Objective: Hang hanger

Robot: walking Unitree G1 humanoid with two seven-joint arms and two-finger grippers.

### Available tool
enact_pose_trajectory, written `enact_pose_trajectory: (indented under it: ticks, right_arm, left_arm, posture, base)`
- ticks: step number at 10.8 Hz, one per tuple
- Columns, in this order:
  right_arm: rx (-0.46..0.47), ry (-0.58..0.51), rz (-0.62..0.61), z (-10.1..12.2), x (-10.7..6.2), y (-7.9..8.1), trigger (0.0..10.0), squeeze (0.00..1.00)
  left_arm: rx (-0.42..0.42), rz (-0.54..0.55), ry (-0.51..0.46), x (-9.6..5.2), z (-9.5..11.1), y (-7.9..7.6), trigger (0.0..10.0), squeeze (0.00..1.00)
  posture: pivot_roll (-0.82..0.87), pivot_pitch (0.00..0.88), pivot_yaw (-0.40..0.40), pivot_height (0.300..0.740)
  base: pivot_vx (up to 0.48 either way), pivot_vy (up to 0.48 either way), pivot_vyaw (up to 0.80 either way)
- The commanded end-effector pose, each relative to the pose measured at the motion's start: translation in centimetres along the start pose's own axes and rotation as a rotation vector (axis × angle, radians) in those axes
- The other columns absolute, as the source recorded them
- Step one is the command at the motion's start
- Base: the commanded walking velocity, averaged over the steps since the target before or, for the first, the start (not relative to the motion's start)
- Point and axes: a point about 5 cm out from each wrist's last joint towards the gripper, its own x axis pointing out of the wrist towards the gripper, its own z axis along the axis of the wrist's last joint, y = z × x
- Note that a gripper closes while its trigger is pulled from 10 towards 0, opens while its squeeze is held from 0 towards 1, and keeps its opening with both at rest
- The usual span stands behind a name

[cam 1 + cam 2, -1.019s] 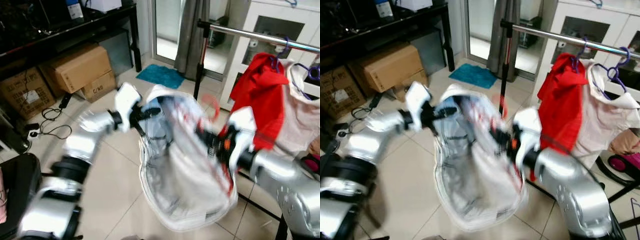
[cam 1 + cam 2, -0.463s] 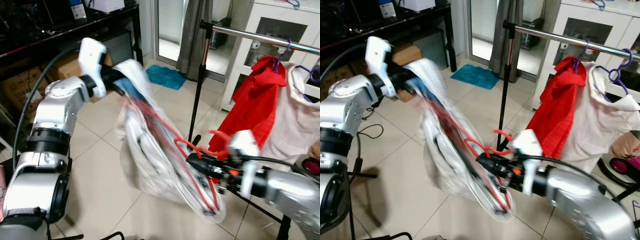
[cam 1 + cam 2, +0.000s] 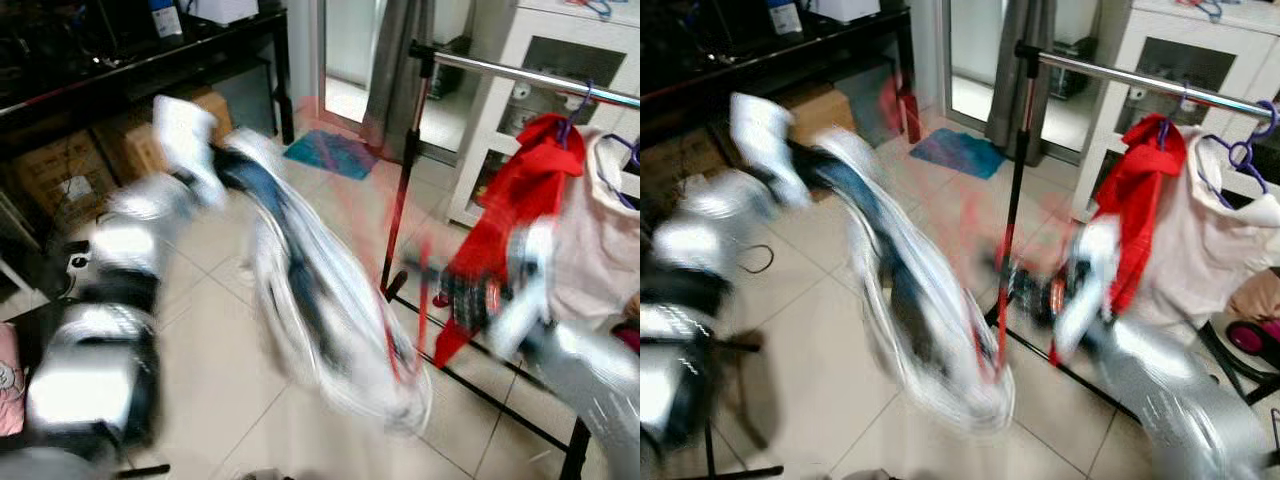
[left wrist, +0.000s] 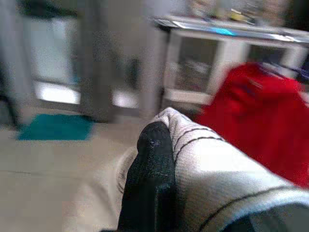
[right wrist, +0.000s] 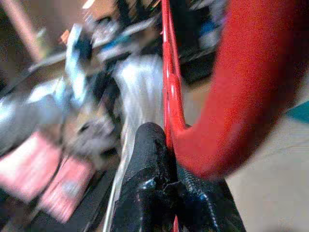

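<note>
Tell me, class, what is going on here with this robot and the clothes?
The robot holds a white striped garment on a red hanger between its two arms. The left hand grips one end of the cloth, and the right hand is closed on the hanger. Both arms are blurred with motion beside a clothes rail, where a red garment and a pale one hang. The hanger is not yet on the rail.

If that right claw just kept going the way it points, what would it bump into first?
Hard to be sure through the blur, but the right gripper, shut on the red hanger, points along it toward the white garment, so probably that cloth first.
</note>
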Motion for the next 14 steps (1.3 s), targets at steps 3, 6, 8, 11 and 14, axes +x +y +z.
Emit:
enact_pose_trajectory:
  ticks: [3,6,8,11,14]
  right_arm:
    - [0.055,-0.162,-0.370,1.1,0.2,-2.8,4.7,0.00]
    - [-0.019,-0.023,-0.629,-2.3,-1.2,-3.5,10.0,0.00]
    - [-0.044,-0.023,-0.696,-3.2,-1.9,-3.3,10.0,0.00]
    - [-0.126,-0.013,-0.756,-3.6,-2.7,-3.0,10.0,0.00]
    - [-0.122,-0.029,-0.752,-3.2,-2.6,-2.6,10.0,0.00]
  left_arm:
    - [-0.011,-0.022,-0.018,-0.5,-1.8,-2.9,0.0,0.00]
    - [-0.053,0.113,-0.032,-2.1,-3.2,-4.6,10.0,0.00]
    - [-0.012,0.184,0.013,-3.4,-4.9,-5.4,10.0,0.00]
    - [-0.083,0.270,0.051,-4.7,-6.0,-6.3,10.0,0.00]
    - [-0.128,0.258,0.095,-4.7,-6.7,-7.1,10.0,0.00]
  posture:
    - [-0.06,0.000,0.059,0.740]
    - [-0.07,0.000,0.076,0.740]
    - [-0.08,0.000,0.091,0.740]
    - [-0.10,0.000,0.113,0.740]
    - [-0.13,0.000,0.126,0.740]
  base:
    - [0.000,0.000,0.00]
    - [0.000,0.000,-0.27]
    - [0.000,0.000,-0.79]
    - [0.000,0.000,-0.27]
    - [0.000,0.000,-0.53]
